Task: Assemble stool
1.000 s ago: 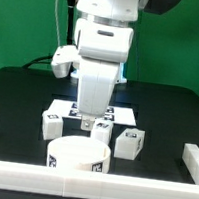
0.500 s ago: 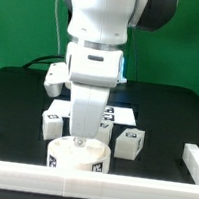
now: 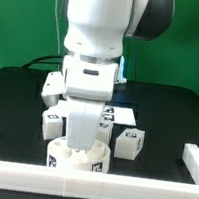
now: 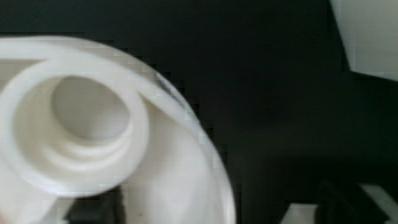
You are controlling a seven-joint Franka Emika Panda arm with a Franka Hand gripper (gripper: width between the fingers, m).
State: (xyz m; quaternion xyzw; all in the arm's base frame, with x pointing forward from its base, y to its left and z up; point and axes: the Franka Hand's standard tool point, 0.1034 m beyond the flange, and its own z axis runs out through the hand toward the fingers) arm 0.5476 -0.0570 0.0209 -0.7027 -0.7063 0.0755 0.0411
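- Seat (image 3: 77, 163) lies flat on the black surface (image 3: 170, 121), front centre, just behind the white front rail (image 3: 137, 189). The tags on its side wall face the camera.
- Hand (image 3: 79, 139) is right down at the seat's top, with the arm (image 3: 94, 46) standing upright over it. The hand is open, not grasping the seat.
- Wrist view: the seat (image 4: 178, 150) fills the left part of the frame, very close and blurred. One round socket (image 4: 89, 108) shows, with nothing in it.
- Legs all loose on the surface. One leg block (image 3: 52, 125) sits at the exterior view's left of the arm. A second leg block (image 3: 130, 142) sits at its right. A third leg block (image 3: 105, 131) is half hidden behind the arm. All three are near the seat, and none is in it.
- Marker board (image 3: 124, 114) lies flat behind them.
- Progress, by my reading: early. No joint is made yet.
- Step in hand looks like taking hold of the seat, perhaps to set it in place.
- Left to do: fit all three legs into the seat.
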